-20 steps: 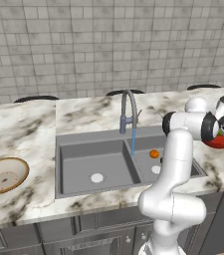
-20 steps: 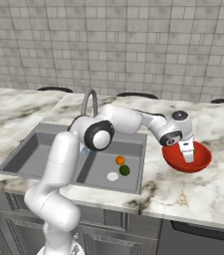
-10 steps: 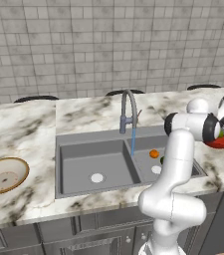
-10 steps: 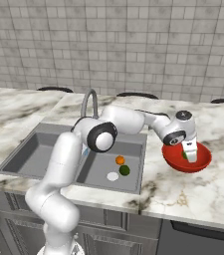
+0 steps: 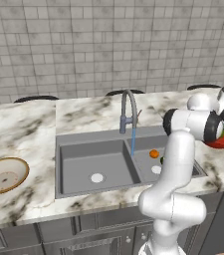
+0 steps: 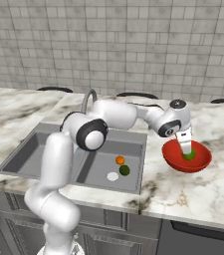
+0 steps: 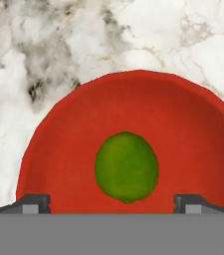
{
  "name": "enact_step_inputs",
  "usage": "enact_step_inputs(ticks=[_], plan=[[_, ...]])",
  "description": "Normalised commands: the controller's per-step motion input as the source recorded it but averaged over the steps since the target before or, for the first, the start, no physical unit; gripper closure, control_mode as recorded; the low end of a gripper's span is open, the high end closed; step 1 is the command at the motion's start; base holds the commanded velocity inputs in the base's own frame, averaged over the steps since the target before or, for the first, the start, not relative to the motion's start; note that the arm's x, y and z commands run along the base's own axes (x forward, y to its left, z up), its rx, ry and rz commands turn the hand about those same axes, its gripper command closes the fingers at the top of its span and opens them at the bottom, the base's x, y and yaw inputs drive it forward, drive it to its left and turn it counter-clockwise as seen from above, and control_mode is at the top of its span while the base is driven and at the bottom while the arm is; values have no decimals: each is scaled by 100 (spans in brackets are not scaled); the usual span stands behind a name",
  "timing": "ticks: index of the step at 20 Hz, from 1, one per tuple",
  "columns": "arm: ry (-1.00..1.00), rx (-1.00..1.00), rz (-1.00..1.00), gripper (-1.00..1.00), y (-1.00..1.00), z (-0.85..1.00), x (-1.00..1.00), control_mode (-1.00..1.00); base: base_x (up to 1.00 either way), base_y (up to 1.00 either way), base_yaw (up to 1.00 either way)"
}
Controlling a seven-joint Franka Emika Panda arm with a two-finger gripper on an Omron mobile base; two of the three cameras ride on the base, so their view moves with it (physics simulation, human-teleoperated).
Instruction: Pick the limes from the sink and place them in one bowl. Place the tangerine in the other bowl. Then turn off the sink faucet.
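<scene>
A: The two-finger gripper (image 6: 187,152) hangs over the shallow glossy red bowl (image 6: 201,162) on the right stretch of the marble counter (image 6: 203,191), fingers spread wide — in the hand view the two dark tips (image 7: 34,202) stand well apart on either side, clamped on nothing.

B: And the lighter green lime (image 7: 127,167)?

A: Lying free on the floor of the red bowl, directly under the claw, between the fingertips but touching neither. I'd judge the first lime delivered.

B: So what's in hand now?

A: The end of that placement, by my reading. The next move calls for lifting clear of the rim, then swinging left and down into the grey metal double-basin sink (image 6: 54,130).

B: What waits there?

A: In the right basin, the darker green lime (image 6: 125,170) sits just beside the small orange tangerine (image 6: 119,160), both near the round white drain (image 6: 112,176). The grasp must take the green one without nudging the orange.

B: Further out?

A: The tall grey gooseneck faucet (image 5: 127,110) stands at the far edge, a blue stream running — not yet turned off. The wide tan-rimmed bowl (image 5: 4,174) rests far left on the counter.
</scene>
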Motion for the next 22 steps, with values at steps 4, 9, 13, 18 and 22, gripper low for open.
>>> enact_step_inputs(ticks=[4,9,13,18,22], plan=[[0,-5,0,-100,32,58,-25,-100,0,0,0],[0,-7,1,-100,39,52,-41,-100,0,0,0],[0,-14,1,-100,50,39,-49,-100,0,0,0],[0,-7,3,-100,56,41,-41,-100,0,0,0],[3,-1,8,-100,71,27,-28,-100,0,0,0]])
